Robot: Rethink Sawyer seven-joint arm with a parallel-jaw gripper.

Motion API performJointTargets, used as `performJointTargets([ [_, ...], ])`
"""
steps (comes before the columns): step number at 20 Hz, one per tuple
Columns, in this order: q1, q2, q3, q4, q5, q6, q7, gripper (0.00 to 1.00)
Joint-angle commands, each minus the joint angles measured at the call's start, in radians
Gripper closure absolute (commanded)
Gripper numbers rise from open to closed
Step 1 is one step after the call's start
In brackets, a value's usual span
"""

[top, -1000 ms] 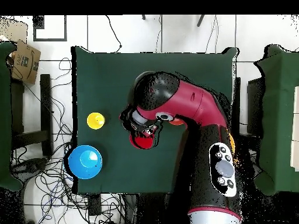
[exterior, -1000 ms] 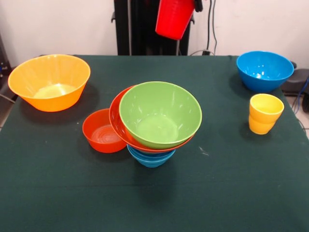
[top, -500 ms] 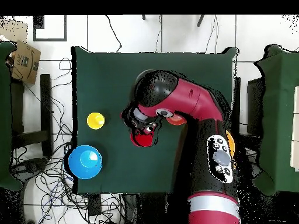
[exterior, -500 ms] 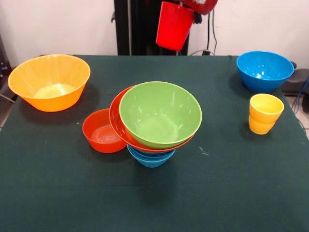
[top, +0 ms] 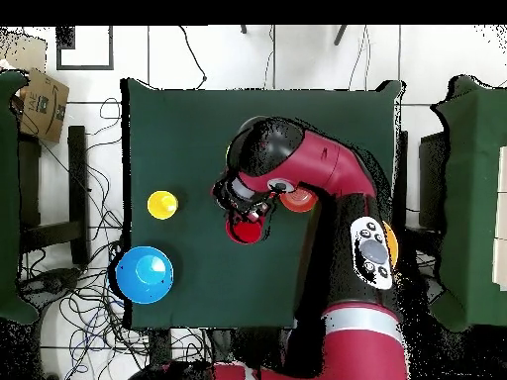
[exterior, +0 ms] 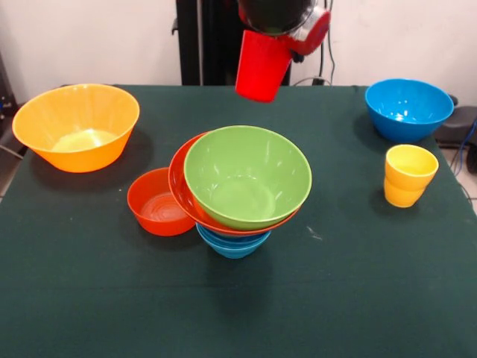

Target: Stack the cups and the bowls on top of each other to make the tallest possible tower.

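My gripper (exterior: 277,30) hangs at the top of the front view, shut on the plain red cup (exterior: 262,67). It holds the cup upright in the air, above and behind the tower. The tower is a green bowl (exterior: 247,176) nested in a red-orange bowl (exterior: 179,183) on a blue bowl (exterior: 232,244) at the table's middle. The yellow cup (exterior: 409,174) stands at the right. In the overhead view the red cup (top: 245,230) shows under the arm, and the arm hides the tower.
A large orange-yellow bowl (exterior: 77,125) stands at the far left. A small red-orange bowl (exterior: 156,203) sits beside the tower's left. A blue bowl (exterior: 408,109) stands far right, behind the yellow cup; both show in the overhead view, the bowl (top: 145,274) and the cup (top: 162,205).
The arm has come down into the front view and the red cup has dropped lower, closer to the tower. The bowls and the yellow cup have not moved.
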Motion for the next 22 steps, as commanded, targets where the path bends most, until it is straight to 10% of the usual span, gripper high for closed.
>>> performJointTargets([
  [1, -0.010, 0.088, 0.091, -0.065, -0.072, -0.127, -0.075, 1.00],
  [22, -0.013, 0.120, 0.089, -0.073, -0.087, -0.194, -0.102, 1.00],
])
